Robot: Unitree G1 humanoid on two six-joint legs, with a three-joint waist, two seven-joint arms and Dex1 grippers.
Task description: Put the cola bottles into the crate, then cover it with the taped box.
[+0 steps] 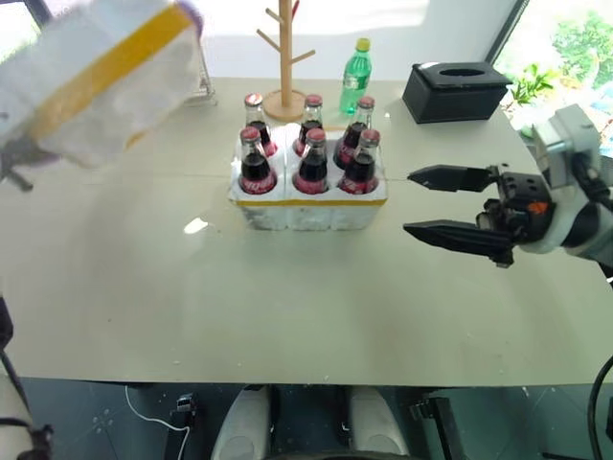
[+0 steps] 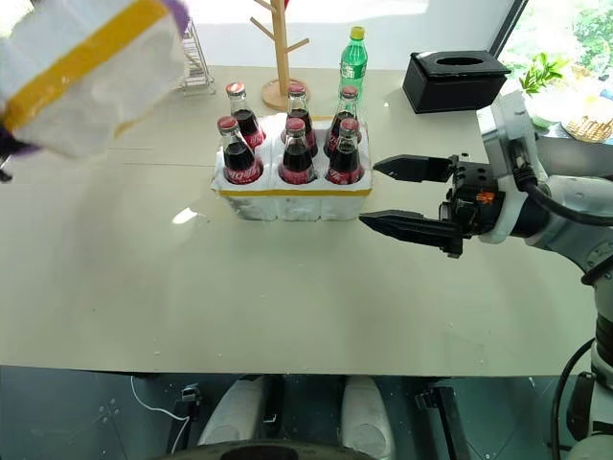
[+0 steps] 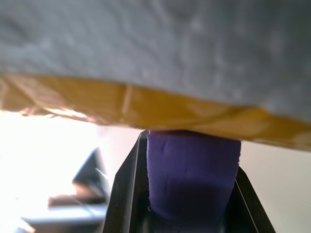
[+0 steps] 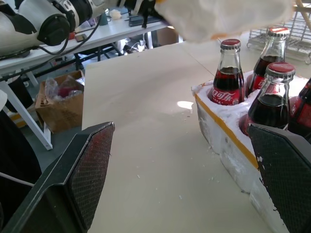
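All six cola bottles (image 1: 310, 153) stand in the crate (image 1: 308, 203) on the table (image 1: 287, 297); the left gripper (image 3: 192, 145) pinches the taped box (image 1: 101, 77) aloft, uncovered crate awaiting, while the right gripper (image 1: 426, 203) hangs spread just beside it.

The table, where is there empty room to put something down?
The table is bare along the whole near side, between the crate and the front edge, and on its left part beside the crate. It is crowded at the back: wooden rack, green bottle and black tissue box. The open right end effector hovers right of the crate.
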